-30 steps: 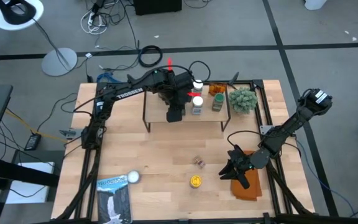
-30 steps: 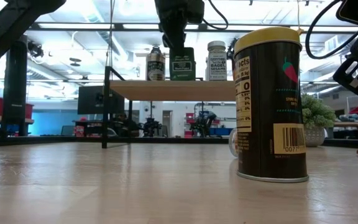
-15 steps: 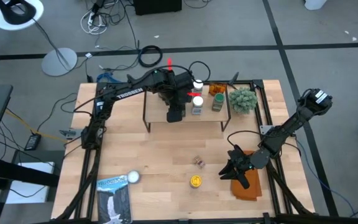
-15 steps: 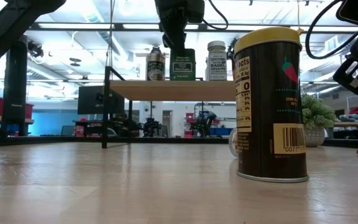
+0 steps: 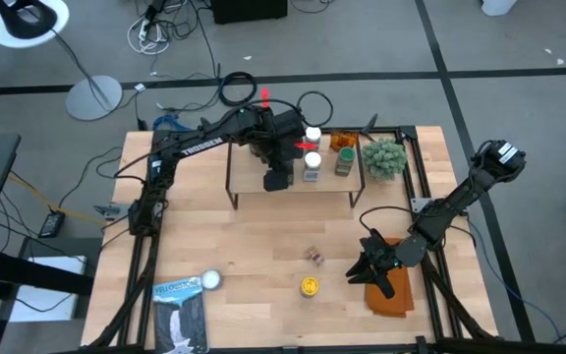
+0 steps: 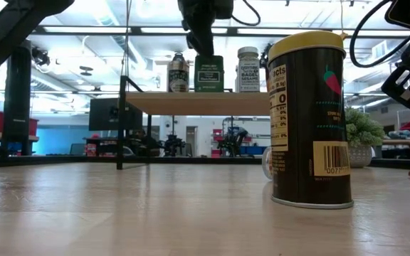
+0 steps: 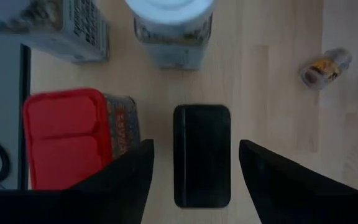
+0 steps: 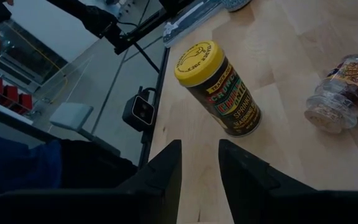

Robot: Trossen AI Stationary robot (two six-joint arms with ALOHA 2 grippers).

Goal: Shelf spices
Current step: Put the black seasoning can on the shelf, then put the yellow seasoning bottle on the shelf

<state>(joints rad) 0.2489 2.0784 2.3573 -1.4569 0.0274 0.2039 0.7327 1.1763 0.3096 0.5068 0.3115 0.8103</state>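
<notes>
Yellow-lidded jar [image 8: 219, 87] reads "Crunchy" | left pincer [image 7: 194, 163] wide above dark tin [image 7: 202, 154]

The shelf [image 5: 263, 200] on the wooden table [image 5: 244, 256] carries 7 spices [image 5: 312, 135].

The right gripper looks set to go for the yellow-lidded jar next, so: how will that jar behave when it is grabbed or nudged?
The yellow-lidded jar stands upright, tall on a narrow base, so a high nudge would probably tip it. Being round, it would likely roll once down. Its printed wall looks smooth, so the right gripper may slip.
</notes>
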